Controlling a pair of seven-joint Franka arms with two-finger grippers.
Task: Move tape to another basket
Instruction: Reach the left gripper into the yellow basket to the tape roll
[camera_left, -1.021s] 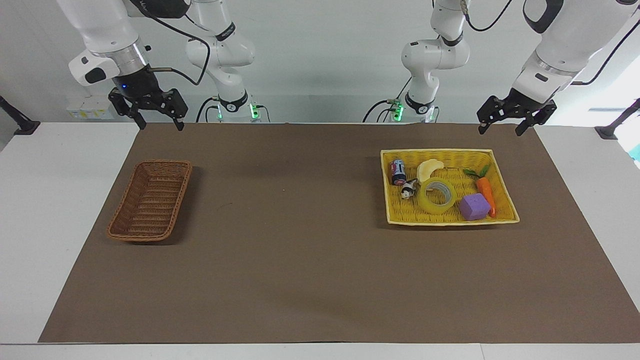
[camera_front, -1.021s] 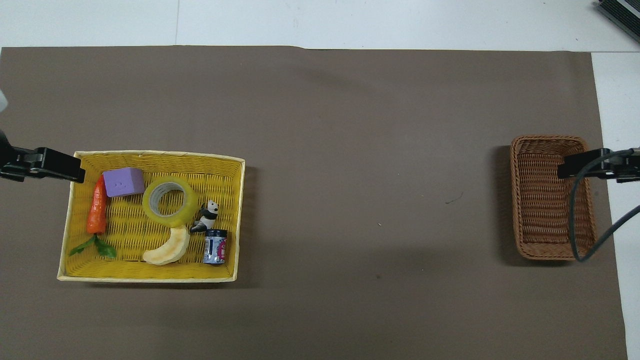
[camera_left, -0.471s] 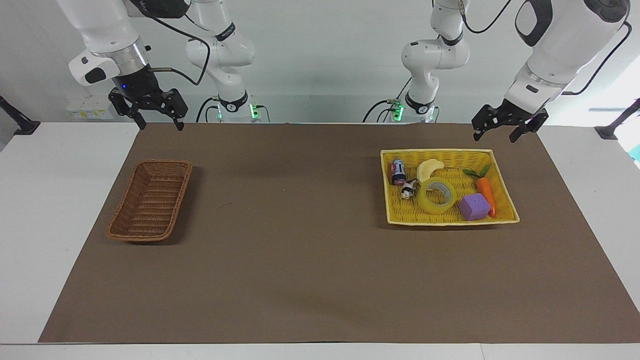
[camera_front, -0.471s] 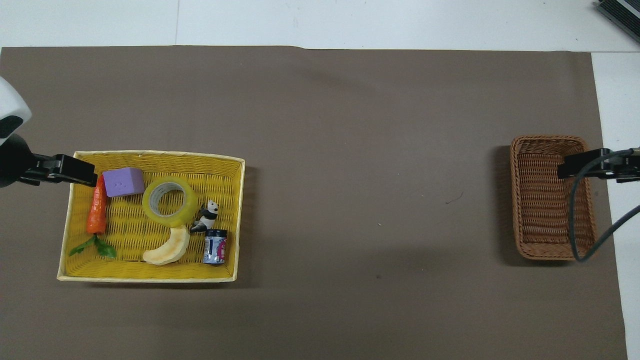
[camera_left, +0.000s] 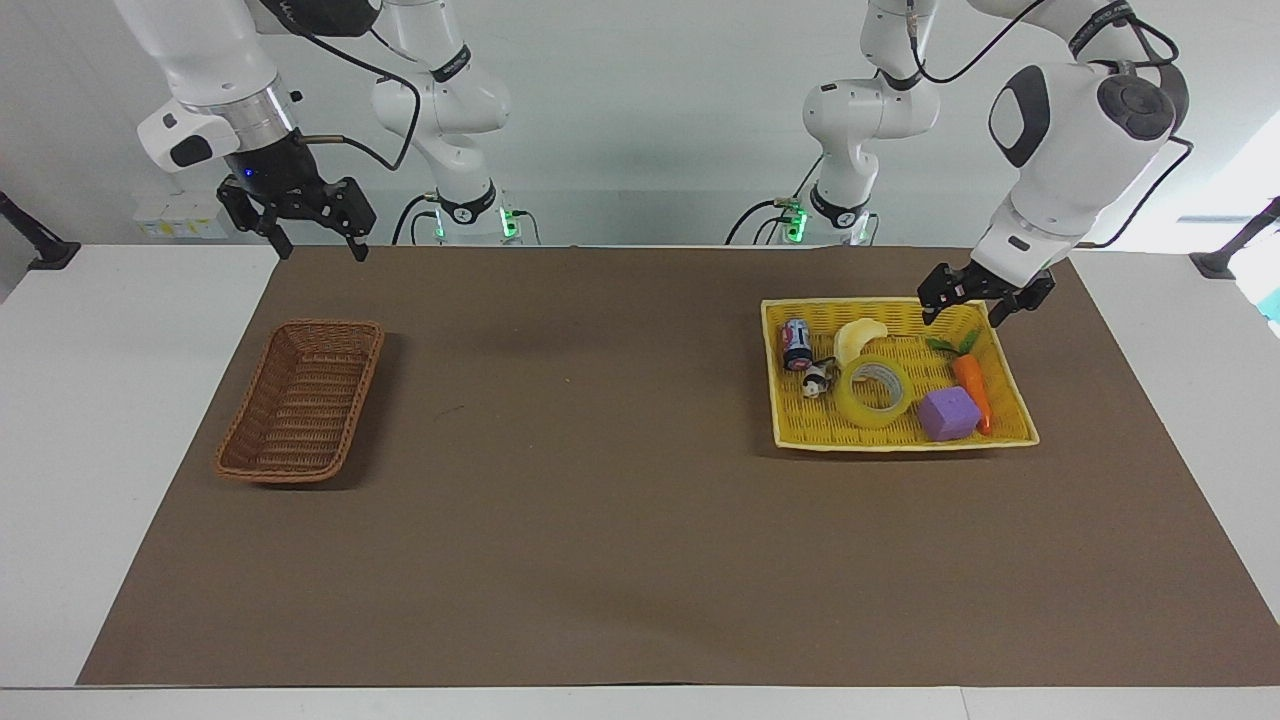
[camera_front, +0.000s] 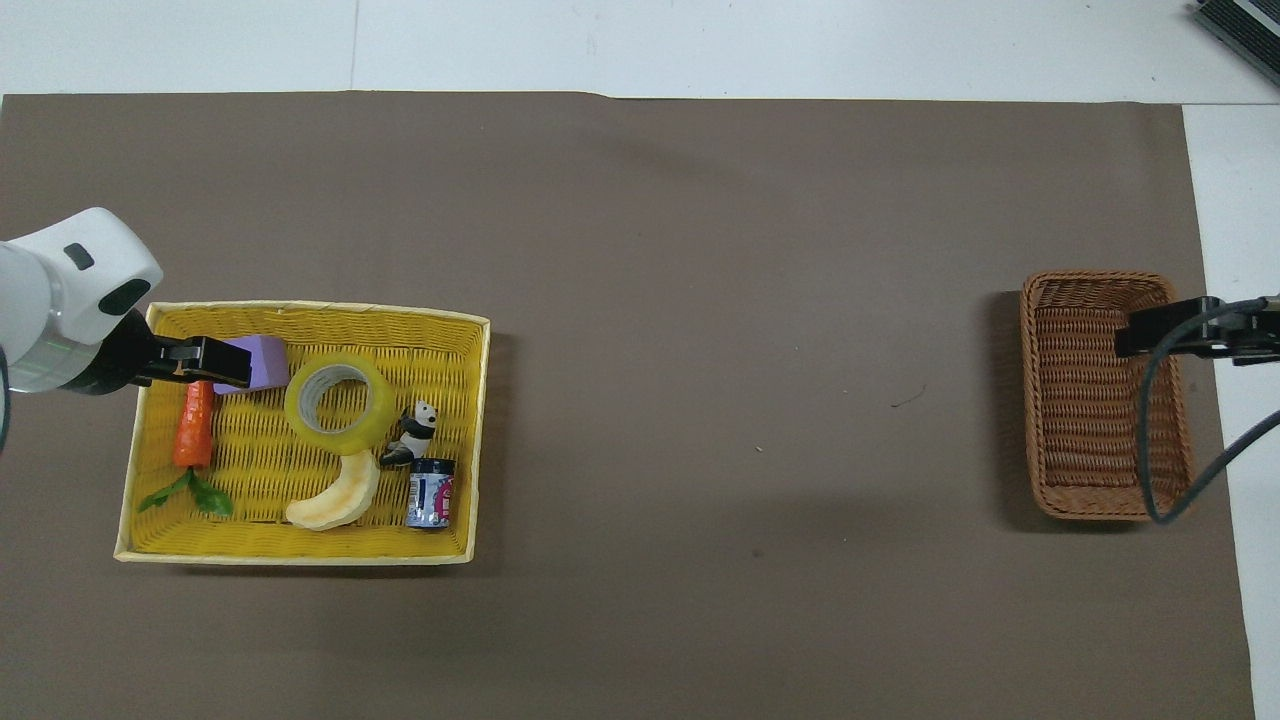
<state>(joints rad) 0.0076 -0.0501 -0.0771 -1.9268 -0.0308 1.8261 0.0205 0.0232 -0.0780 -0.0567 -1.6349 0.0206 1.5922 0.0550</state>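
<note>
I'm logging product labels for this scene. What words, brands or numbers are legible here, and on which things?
None can be read.
Small can in the yellow basket: a printed label, too small to read.
Tape: print on the pale core, too blurred to read.
Purple block: faint marks on top, not legible.
Arm wrist bands: pale lettering, too small to read.
</note>
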